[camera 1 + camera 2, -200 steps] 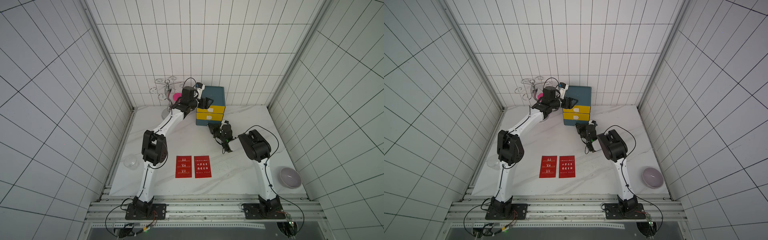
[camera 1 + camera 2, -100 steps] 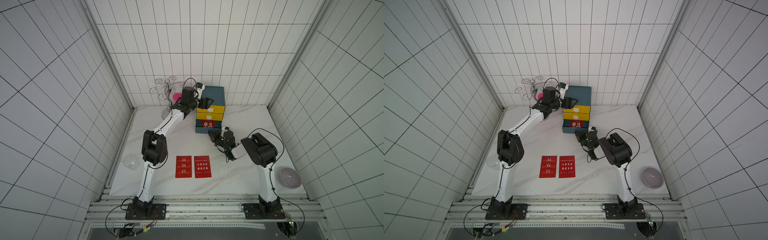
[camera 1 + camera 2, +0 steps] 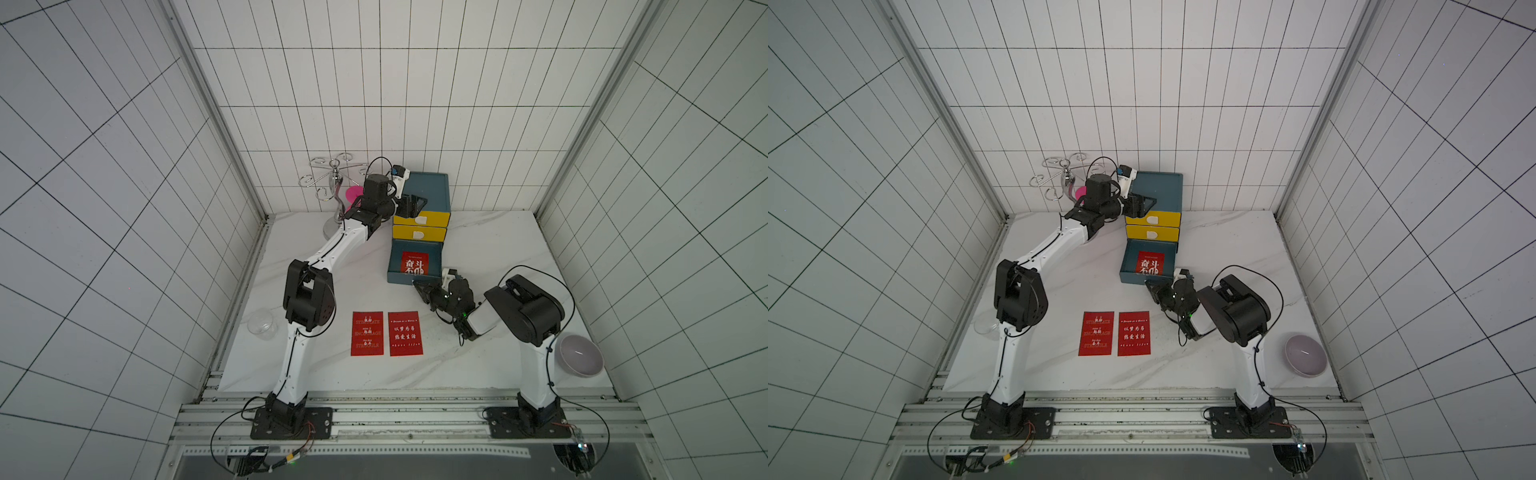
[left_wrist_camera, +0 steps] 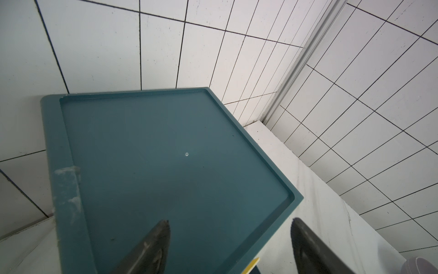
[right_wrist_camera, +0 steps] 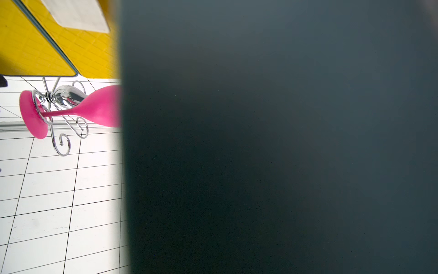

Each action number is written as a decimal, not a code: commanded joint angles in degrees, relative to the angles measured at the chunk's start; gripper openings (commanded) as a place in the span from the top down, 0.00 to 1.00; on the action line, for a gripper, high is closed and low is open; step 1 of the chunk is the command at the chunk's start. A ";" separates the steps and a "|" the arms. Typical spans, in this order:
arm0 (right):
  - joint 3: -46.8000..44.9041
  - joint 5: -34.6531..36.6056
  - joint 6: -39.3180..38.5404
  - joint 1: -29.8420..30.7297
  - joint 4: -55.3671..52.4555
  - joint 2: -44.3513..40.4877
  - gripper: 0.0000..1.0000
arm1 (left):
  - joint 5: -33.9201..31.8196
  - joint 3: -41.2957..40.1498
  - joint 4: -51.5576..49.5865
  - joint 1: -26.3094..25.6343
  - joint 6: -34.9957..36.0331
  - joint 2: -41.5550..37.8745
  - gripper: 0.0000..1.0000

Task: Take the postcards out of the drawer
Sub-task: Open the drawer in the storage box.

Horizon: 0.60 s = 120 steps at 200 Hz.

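The bottom drawer (image 3: 400,279) of the teal cabinet (image 3: 430,191) stands pulled out over the white table (image 3: 490,249), and one red postcard (image 3: 414,263) with white characters lies flat inside it. A second postcard (image 3: 367,333) and a third postcard (image 3: 405,333) lie side by side on the table nearer its front edge, well apart from the drawer. The right claw (image 3: 420,286) is pressed together right at the drawer's front wall. Whether it pinches a handle there is hidden, as dark teal fills most of its wrist view. The left claw (image 4: 230,220) is spread above the cabinet's top, near a front corner. The yellow drawers (image 3: 419,234) above are closed. A pink goblet (image 5: 99,109) hangs on a chrome rack (image 3: 332,178) beside the cabinet.
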 commanded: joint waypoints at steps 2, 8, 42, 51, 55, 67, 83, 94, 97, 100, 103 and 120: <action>-1.87 -0.46 1.67 1.23 2.65 -0.73 1.00 | -0.20 -2.33 -5.02 0.03 -1.17 1.53 0.21; -2.24 -0.36 1.85 1.22 3.16 -0.69 1.00 | -0.22 -2.53 -5.01 0.03 -1.19 1.41 0.21; -3.09 0.07 1.81 1.31 3.19 -0.55 0.99 | -0.08 -3.04 -4.84 0.21 -1.15 1.23 0.21; -3.29 0.30 1.77 1.20 3.21 -0.64 0.98 | -0.02 -3.23 -4.86 0.21 -1.22 1.16 0.21; -3.31 0.34 1.75 1.18 3.25 -0.72 0.98 | 0.03 -3.37 -4.88 0.21 -1.20 1.09 0.21; -3.40 0.45 1.49 1.09 2.99 -1.02 0.96 | 0.11 -3.75 -4.80 0.30 -1.18 0.75 0.21; -3.48 0.44 1.15 1.05 2.33 -1.49 0.94 | 0.15 -4.54 -4.25 0.39 -1.19 0.07 0.21; -3.57 0.55 0.91 0.90 1.87 -1.82 0.93 | 0.16 -4.89 -3.92 0.51 -1.20 -0.42 0.20; -3.58 0.52 0.84 0.88 1.74 -1.86 0.92 | 0.13 -5.03 -3.81 0.51 -1.22 -0.56 0.20; -3.57 0.45 0.77 0.88 1.55 -1.86 0.92 | 0.13 -5.13 -3.71 0.60 -1.19 -0.68 0.20; -3.51 0.41 0.75 0.85 1.45 -1.95 0.91 | 0.15 -5.19 -3.59 0.64 -1.22 -0.78 0.20; -3.40 0.00 0.74 0.88 1.36 -1.87 0.87 | 0.21 -5.23 -3.27 0.70 -1.48 -1.22 0.20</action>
